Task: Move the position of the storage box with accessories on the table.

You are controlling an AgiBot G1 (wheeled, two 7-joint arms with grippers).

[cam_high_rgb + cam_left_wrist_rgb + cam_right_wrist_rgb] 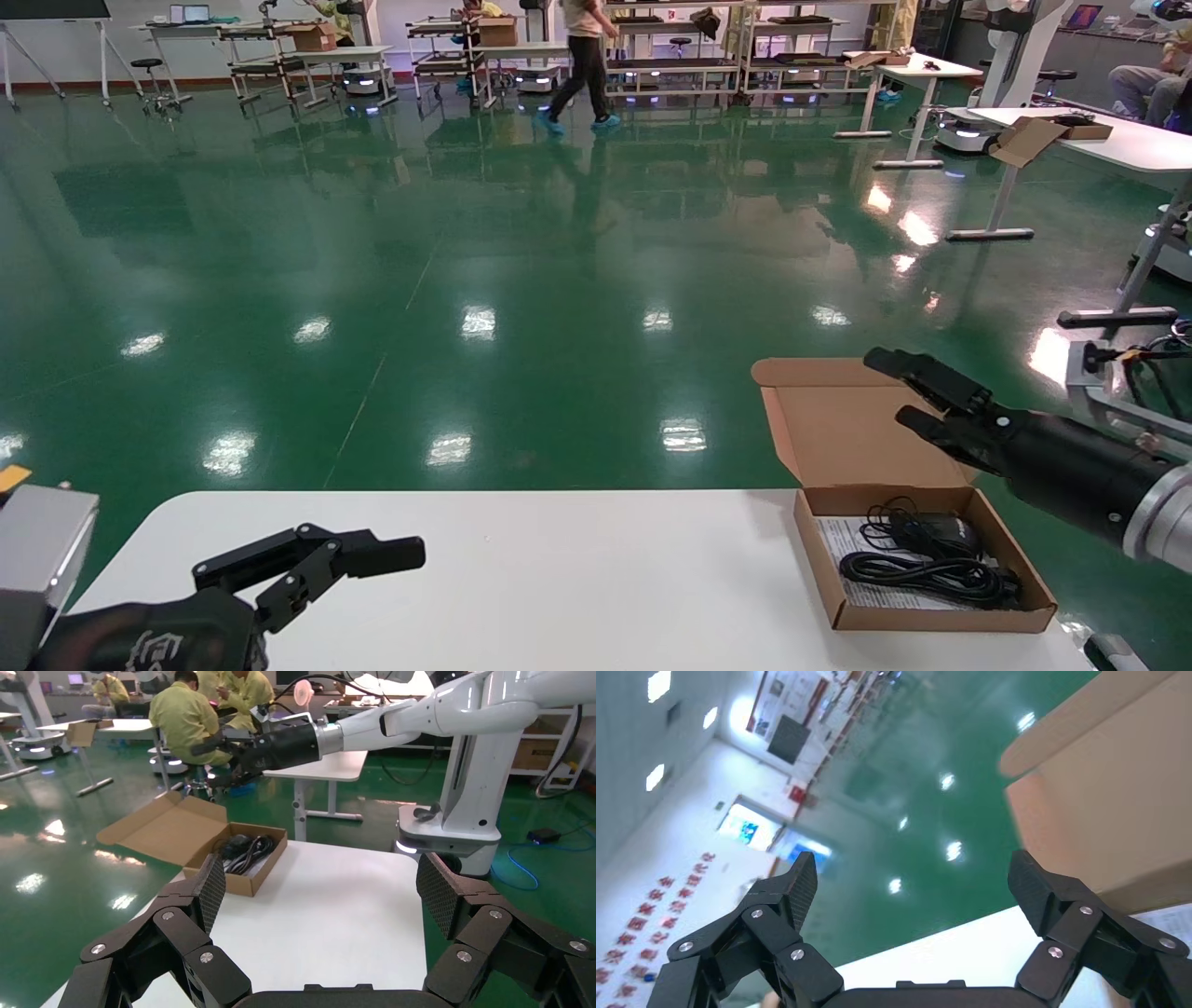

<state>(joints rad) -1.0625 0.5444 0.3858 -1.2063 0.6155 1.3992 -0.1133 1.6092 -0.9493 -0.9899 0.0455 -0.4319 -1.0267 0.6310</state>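
The storage box [941,617] sits at the far right of the white table [559,578], its flap lid [838,419] open and leaning back past the table's far edge. Inside lie a black power adapter [952,533], coiled black cables [931,568] and a white paper sheet [838,540]. My right gripper [892,390] is open and empty, raised above the box in front of the lid. My left gripper [354,559] is open and empty, high over the table's near left part. The left wrist view shows the box [239,881], the cables [246,850] and my right gripper [211,762]. The right wrist view shows the lid [1116,811].
Green floor lies beyond the table's far edge. Another white desk [1136,149] with a cardboard box [1029,138] stands far right. A person [582,65] walks far back. A white robot base [450,825] stands beside the table in the left wrist view.
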